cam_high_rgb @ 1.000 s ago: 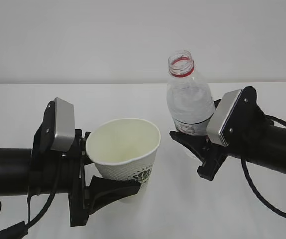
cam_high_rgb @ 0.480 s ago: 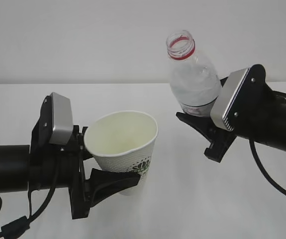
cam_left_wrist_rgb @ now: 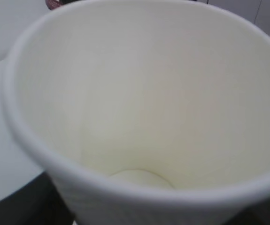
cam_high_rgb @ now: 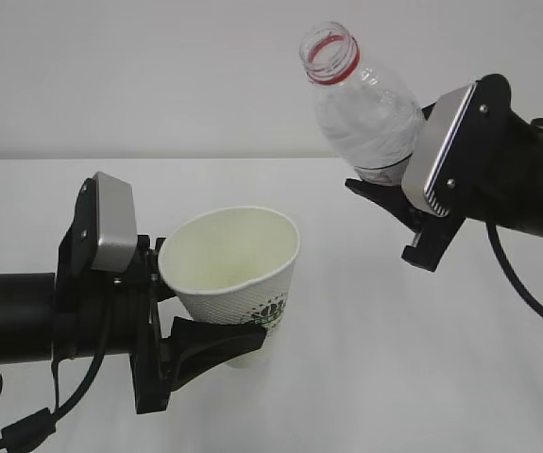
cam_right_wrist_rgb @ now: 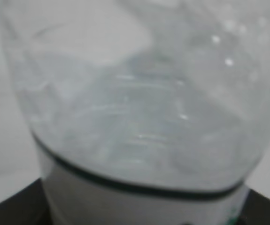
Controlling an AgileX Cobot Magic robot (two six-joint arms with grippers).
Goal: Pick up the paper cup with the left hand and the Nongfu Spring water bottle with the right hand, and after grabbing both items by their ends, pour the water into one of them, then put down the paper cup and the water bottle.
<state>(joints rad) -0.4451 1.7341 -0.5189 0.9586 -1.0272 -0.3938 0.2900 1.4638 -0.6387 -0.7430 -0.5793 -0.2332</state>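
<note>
White paper cup (cam_high_rgb: 236, 280) sits clamped in the left hand (cam_high_rgb: 188, 330) — its black fingers (cam_high_rgb: 216, 347) spread wide around the lower wall, holding it off the table (cam_high_rgb: 365, 359), mouth tipped up and toward the left. Its cream inside looks dry in the left wrist view. Up and to the right, the right hand (cam_high_rgb: 394, 203) grips the Nongfu Spring water bottle (cam_high_rgb: 364, 111) around its label band — capless neck leaning left, above and beside the cup.
</note>
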